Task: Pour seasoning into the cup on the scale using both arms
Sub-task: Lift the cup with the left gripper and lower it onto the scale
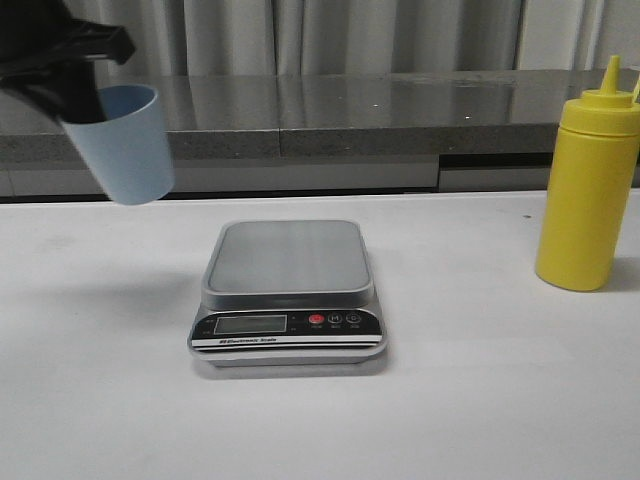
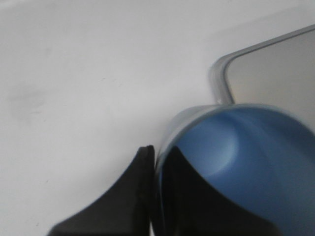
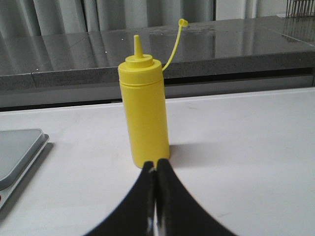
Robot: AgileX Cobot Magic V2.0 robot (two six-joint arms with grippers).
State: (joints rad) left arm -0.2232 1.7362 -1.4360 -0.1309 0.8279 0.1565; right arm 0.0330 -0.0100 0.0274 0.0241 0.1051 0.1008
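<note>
My front camera faced forward over the flat grey steel-topped scale (image 1: pixel 288 290); both close wrist cameras shared it (image 2: pixel 268 73) (image 3: pixel 19 152).

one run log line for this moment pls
left gripper: shut on cup, held tilted in the air left of scale | right gripper: shut, empty, facing seasoning bottle | scale platform bare | bottle upright on table

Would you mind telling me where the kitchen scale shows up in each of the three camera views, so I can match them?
Front view: the scale sits at the centre of the table, its platform bare.
Left wrist view: one rounded corner of its steel platform shows at the frame's edge, beside the blue cup held by the left gripper.
Right wrist view: only a corner enters at the frame's edge.
Shared landmark: the scale's rounded platform corner.
</note>
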